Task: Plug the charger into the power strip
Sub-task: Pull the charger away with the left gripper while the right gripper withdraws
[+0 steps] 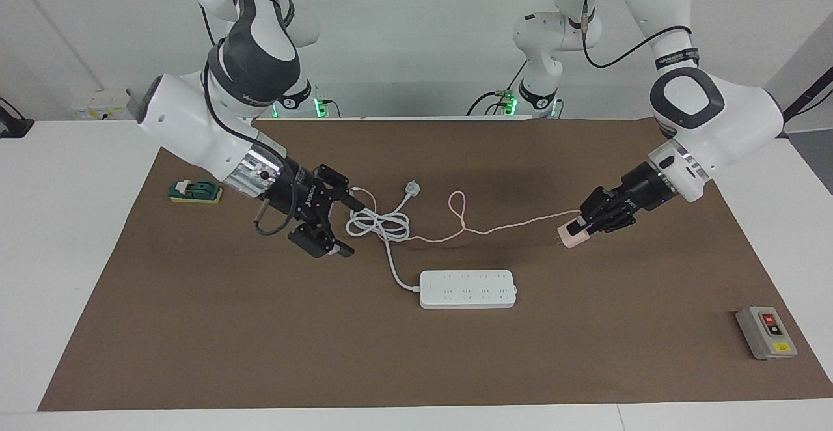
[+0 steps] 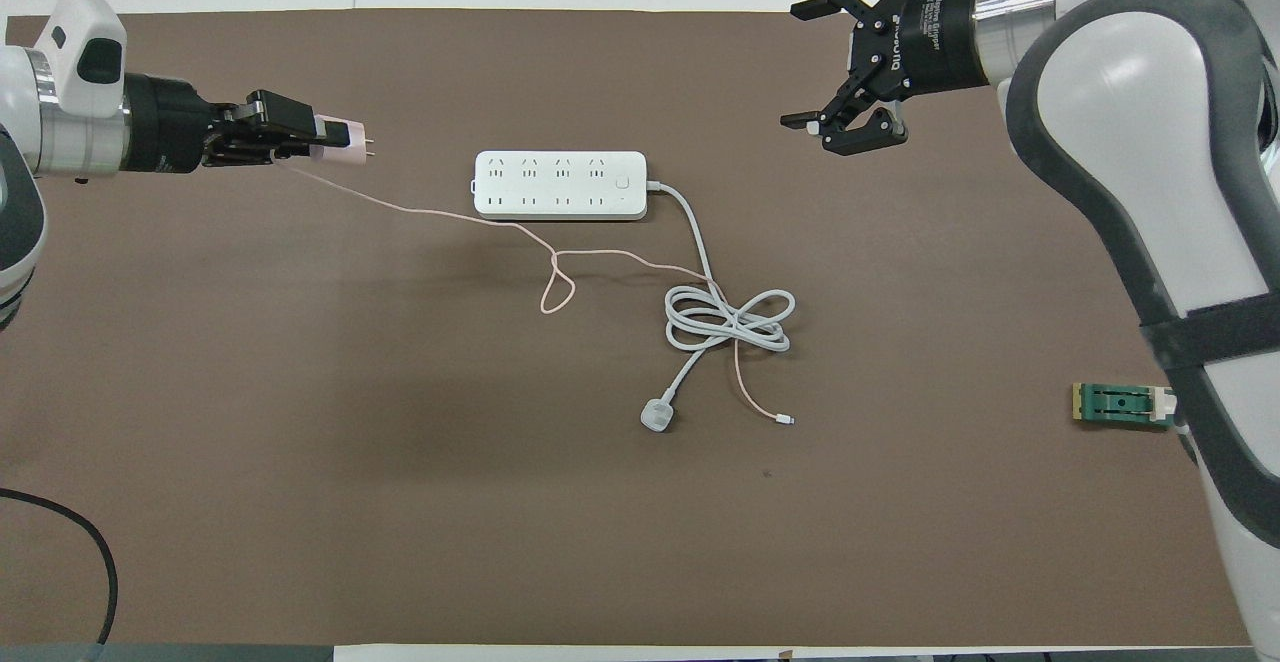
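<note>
Pinching the charger (image 1: 574,238), the left gripper's (image 1: 581,229) fingers hide part of it; right gripper's (image 1: 336,219) fingers spread

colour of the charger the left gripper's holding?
Pale pink, cable included. The charger in the left gripper shows best in the overhead view.

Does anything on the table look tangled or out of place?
Yes. The charger's thin pink cable crosses the power strip's coiled white cord, so the two could snag.
</note>
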